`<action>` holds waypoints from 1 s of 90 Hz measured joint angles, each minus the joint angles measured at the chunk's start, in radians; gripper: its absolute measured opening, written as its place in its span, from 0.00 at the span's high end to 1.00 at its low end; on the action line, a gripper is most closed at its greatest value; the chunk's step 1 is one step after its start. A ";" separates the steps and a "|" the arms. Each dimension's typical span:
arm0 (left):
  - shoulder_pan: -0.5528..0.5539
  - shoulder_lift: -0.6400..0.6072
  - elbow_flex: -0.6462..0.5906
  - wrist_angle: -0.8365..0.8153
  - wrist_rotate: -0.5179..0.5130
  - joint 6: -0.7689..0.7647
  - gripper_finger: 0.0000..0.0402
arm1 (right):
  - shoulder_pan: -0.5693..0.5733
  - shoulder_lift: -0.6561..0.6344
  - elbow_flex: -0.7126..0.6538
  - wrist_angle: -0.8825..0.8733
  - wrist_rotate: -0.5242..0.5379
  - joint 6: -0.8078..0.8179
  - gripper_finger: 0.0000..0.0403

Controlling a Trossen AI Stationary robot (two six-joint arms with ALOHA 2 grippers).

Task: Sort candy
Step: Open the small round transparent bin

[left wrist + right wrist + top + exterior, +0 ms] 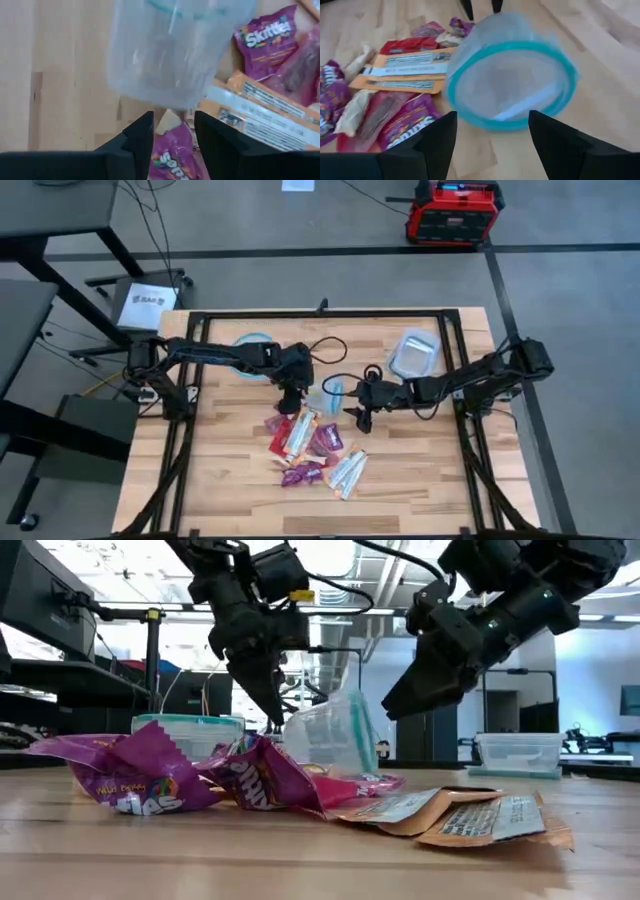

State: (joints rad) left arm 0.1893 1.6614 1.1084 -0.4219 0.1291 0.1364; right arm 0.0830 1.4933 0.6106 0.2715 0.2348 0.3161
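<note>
Two dark robot arms meet over the middle of a pale wooden-plank table (420, 470), where a loose heap of wrapped candy (310, 450) lies spread out: magenta and purple packets, red packets, orange-white bar wrappers and pale silvery ones. The left gripper (291, 402) hangs just above the edge of the heap, its fingers (137, 137) parted narrowly and holding nothing; a purple packet (175, 157) lies directly beneath the gap. The right gripper (362, 418), fingers (437, 140) spread wide and empty, hovers just beside a clear plastic tub with a teal rim (512, 82), which lies tipped on its side between the two grippers, its mouth toward the right one. Two more clear containers, one round with a blue rim (250, 345) behind the left arm and one rectangular (414, 352) behind the right, stand well apart from the heap. The step in hand appears to be picking a single sweet. Done well, the left gripper would descend straight onto one packet, pinching a raised crinkled edge rather than a flat face, and avoid dragging its neighbours or knocking the tipped tub.
</note>
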 joint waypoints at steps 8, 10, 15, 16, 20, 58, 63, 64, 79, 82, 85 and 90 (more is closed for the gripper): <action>0.000 0.006 0.001 0.043 0.000 0.001 0.68 | -0.007 0.000 0.000 0.000 0.000 -0.003 0.42; 0.000 0.007 0.001 0.045 0.000 0.003 0.68 | -0.010 0.000 0.000 -0.001 0.000 -0.003 0.42; 0.000 0.008 0.000 0.048 0.001 0.017 0.68 | -0.014 0.000 0.000 -0.001 0.000 -0.004 0.42; 0.000 0.007 0.000 0.051 0.001 0.020 0.68 | -0.014 0.000 0.000 -0.001 0.000 -0.004 0.42; 0.000 0.008 0.000 0.067 0.001 0.027 0.68 | -0.014 0.000 0.000 -0.001 0.002 -0.007 0.42; -0.011 0.047 0.001 0.131 0.027 0.038 0.68 | -0.011 0.000 0.000 -0.004 0.003 -0.011 0.42; -0.011 0.059 0.002 0.140 0.033 0.035 0.68 | -0.010 0.000 0.000 -0.004 0.003 -0.011 0.42; -0.011 0.063 0.002 0.138 0.037 0.035 0.68 | -0.010 0.000 0.000 -0.003 0.003 -0.011 0.42; -0.012 0.117 0.000 0.193 0.077 0.029 0.68 | -0.011 0.001 0.000 -0.004 0.003 -0.014 0.42; -0.012 0.122 0.000 0.202 0.079 0.028 0.68 | -0.010 0.001 -0.002 -0.005 0.003 -0.013 0.42; -0.012 0.123 0.000 0.203 0.081 0.030 0.68 | -0.011 0.001 -0.005 0.000 0.003 -0.013 0.42; -0.011 0.122 0.000 0.210 0.081 0.036 0.68 | -0.011 0.001 -0.012 0.002 0.003 -0.011 0.42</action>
State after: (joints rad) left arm 0.1780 1.7836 1.1088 -0.2114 0.2104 0.1721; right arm 0.0723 1.4940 0.5989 0.2736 0.2375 0.3053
